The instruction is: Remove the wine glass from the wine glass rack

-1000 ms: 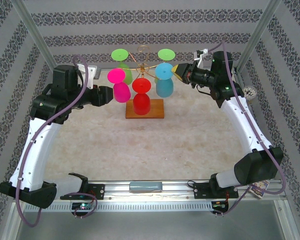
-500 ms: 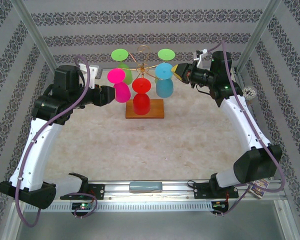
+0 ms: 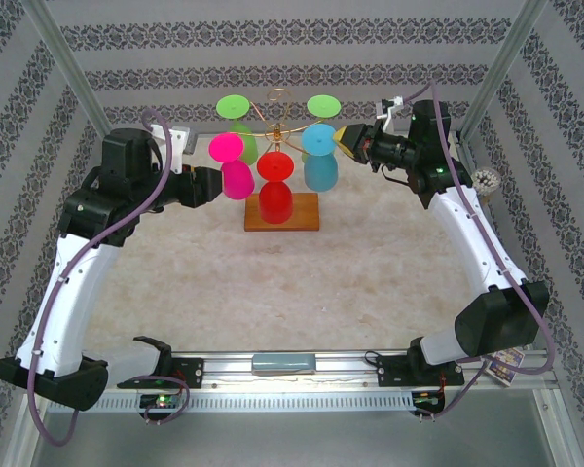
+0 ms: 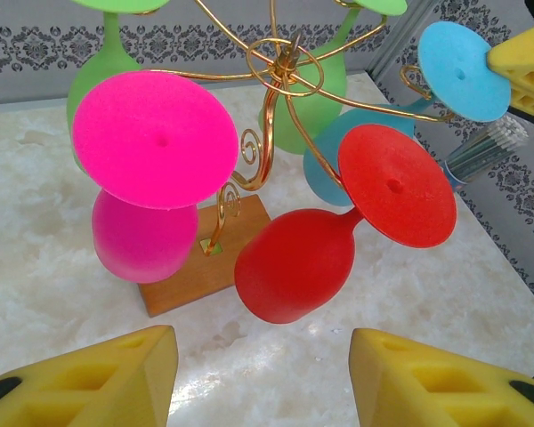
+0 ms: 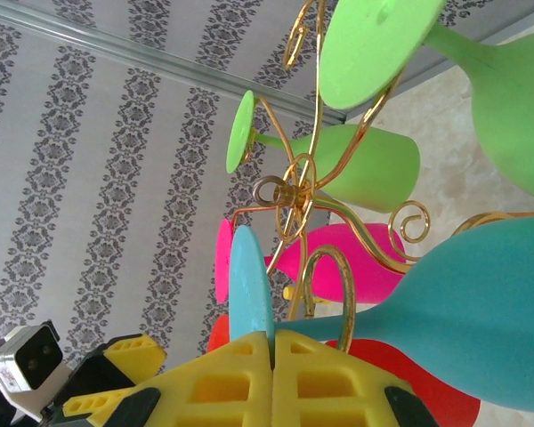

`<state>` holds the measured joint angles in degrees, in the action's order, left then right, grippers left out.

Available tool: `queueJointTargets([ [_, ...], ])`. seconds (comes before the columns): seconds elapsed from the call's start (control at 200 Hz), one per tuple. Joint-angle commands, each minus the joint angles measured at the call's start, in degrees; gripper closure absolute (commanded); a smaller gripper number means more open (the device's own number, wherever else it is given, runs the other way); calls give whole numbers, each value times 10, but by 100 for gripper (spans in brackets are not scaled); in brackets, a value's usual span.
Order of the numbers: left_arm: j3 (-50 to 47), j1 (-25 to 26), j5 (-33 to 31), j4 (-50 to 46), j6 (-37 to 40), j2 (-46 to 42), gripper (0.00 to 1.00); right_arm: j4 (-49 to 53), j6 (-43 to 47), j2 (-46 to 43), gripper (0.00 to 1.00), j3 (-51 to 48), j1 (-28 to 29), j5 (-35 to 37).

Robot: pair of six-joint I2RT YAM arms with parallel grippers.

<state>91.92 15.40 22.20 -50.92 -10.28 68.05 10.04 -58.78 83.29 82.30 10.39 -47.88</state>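
Observation:
The wine glass rack point(image 3: 307, 216), gold wire on a brown wooden base, carries several upside-down glasses. The blue wine glass point(image 3: 320, 167) hangs on its right side. My right gripper point(image 3: 343, 138) is shut on the rim of that glass's round foot point(image 5: 249, 285), with the yellow pads point(image 5: 334, 374) pressed together around the edge. My left gripper point(image 3: 219, 185) is open beside the pink glass point(image 3: 237, 180). In the left wrist view its fingers point(image 4: 116, 374) stand wide apart with nothing between them, facing the red glass point(image 4: 294, 262) and the pink glass point(image 4: 142, 236).
Two green glasses point(image 3: 235, 105) point(image 3: 322, 104) hang at the rack's back. A small bristly object point(image 3: 484, 178) sits by the right wall. Patterned walls and metal posts point(image 3: 68, 68) enclose the marble table point(image 3: 292, 282).
The left arm has shifted slightly. The right gripper and the glasses stand as before.

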Motion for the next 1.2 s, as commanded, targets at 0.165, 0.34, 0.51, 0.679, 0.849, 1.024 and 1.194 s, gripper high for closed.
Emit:
queueJointTargets([
  [0.165,-7,5,-8,19,5,-14,46,-8,2,-16,100,-8,21,-6],
  [0.34,-9,6,-8,20,6,-16,46,-6,2,-16,100,-4,27,-2],
  [0.51,-10,5,-4,23,5,-17,46,-5,2,-9,100,9,31,-2],
  [0.679,-15,5,6,30,-1,-17,46,-4,1,9,100,33,31,2],
  [0.849,-20,13,14,27,-3,-19,46,-5,0,28,100,55,31,5],
  [1.024,-31,34,11,24,-9,-23,46,-13,-8,48,100,69,27,9],
  [1.194,-42,62,-1,21,-18,-31,46,-19,-13,63,100,81,22,11],
])
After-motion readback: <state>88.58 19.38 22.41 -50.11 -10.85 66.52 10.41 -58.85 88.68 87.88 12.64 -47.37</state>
